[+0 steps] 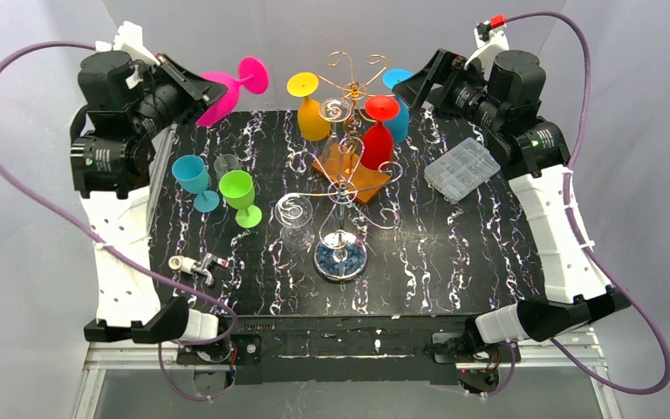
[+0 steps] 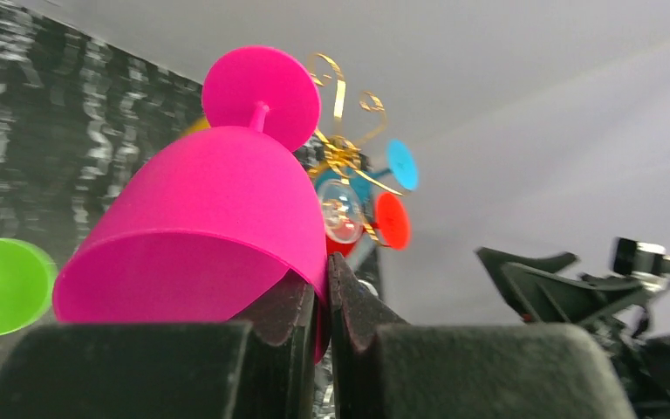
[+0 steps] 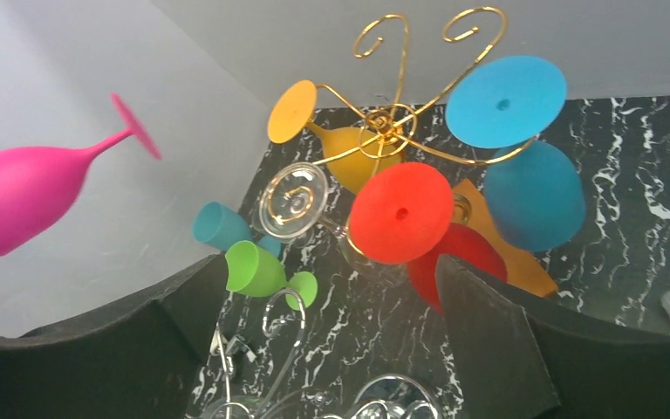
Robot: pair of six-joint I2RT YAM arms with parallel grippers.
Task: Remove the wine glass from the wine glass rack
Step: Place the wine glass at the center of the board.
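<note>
We have two arms of one make. Our left arm (image 1: 126,253) and our right arm (image 1: 550,231) each wear a long white shell dotted with small holes, joined by black, drum-shaped motor housings. A purple left cable (image 1: 0,166) loops wide of one arm. A purple right cable (image 1: 586,83) loops wide of the other and ends at a red plug (image 1: 495,21). A small green light (image 1: 536,134) glows on the right arm. Our left tool (image 2: 324,284) and right tool (image 3: 331,279) have matte black, wedge-shaped fingers (image 3: 488,340).
</note>
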